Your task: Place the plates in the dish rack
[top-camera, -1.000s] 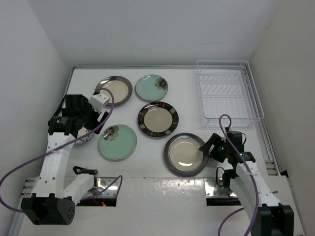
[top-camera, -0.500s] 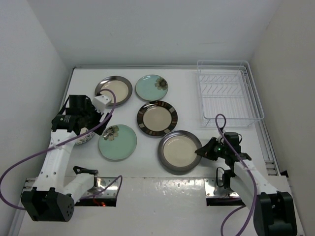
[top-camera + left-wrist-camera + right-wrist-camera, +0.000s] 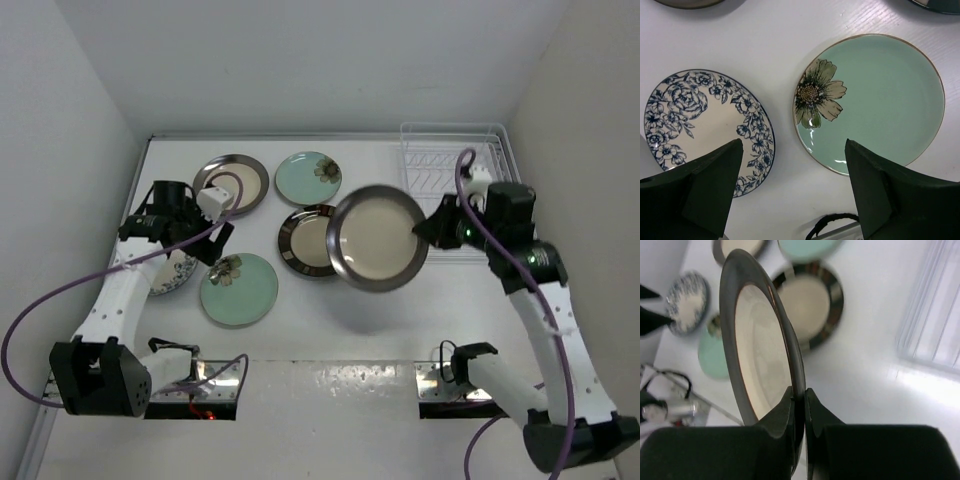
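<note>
Your right gripper (image 3: 799, 394) is pinched onto the dark grey rim of a cream plate (image 3: 760, 355), which you see almost edge-on, held clear of the table (image 3: 865, 365). Behind it lies the brown-rimmed plate (image 3: 812, 302). One mint-green plate (image 3: 807, 246) sits beyond that, and a second mint-green plate (image 3: 710, 357) is nearer the table's front edge. The blue-white patterned plate (image 3: 685, 302) is further left. The dish rack (image 3: 940, 305) is blurred at the right.

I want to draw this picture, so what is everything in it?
held plate: one, cream with grey rim, in the air, middle
flat grey-rimmed plate: one, cream, far left
flower plates: two, mint-green, one far, one near
brown-rimmed plate: one, cream, middle, partly hidden
blue plate: one, blue and white, left
dish rack: one, white wire, far right
table: one, white, underneath
left claw: one, black, open over the table
right claw: one, black, shut on the held plate
</note>
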